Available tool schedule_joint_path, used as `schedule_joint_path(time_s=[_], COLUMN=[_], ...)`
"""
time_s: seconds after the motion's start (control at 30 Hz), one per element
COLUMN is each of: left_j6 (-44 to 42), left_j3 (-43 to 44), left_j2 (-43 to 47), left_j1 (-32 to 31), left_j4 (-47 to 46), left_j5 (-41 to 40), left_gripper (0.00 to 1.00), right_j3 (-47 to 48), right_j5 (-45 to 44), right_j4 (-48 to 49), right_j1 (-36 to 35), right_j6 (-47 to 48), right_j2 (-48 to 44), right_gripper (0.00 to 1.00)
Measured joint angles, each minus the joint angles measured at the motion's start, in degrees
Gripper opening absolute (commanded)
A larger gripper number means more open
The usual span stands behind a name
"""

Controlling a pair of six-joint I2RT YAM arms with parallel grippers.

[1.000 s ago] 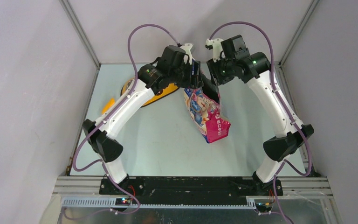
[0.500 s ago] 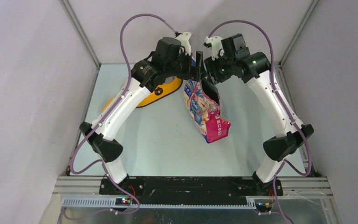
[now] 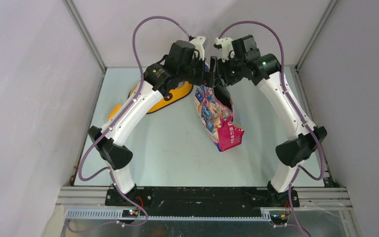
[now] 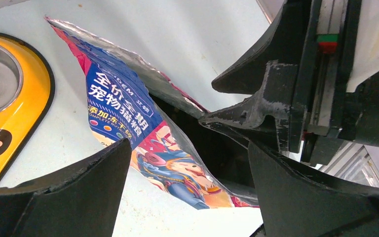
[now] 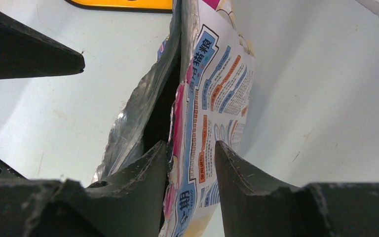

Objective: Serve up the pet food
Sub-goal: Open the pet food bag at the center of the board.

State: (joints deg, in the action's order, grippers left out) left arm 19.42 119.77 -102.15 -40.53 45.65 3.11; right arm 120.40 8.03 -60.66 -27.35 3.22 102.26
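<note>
with the pouch standing open at upper centre of the surface, one lip between the part-open right fingers, the released left fingers should pinch the opposite lip squarely before tipping toward the feeder.

Blue-and-pink pouch mid-table — left gripper and right gripper meeting at its top, yellow feeder beside.
</note>
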Motion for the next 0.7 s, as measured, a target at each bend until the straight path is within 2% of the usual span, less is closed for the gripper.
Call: schedule_joint_path(time_s=[0.4,0.7], left_j6=[-0.68,-2.23], left_j3=[2.19,6.69], left_j2=[-2.91,-4.68], left_j1=[0.07,2.38], left_j4=[1.05,0.57], left_j5=[0.70,5.51], left_gripper=[0.93,0.91], right_j3=[0.00,-1.42], right_j5=[1.73,2.58], right_j4=[2.10,3.98], right_j1=[1.25,1.70], right_j6=[-0.04,-0.04], right_j2=[0.28,0.28], right_gripper=[0.39,0.34])
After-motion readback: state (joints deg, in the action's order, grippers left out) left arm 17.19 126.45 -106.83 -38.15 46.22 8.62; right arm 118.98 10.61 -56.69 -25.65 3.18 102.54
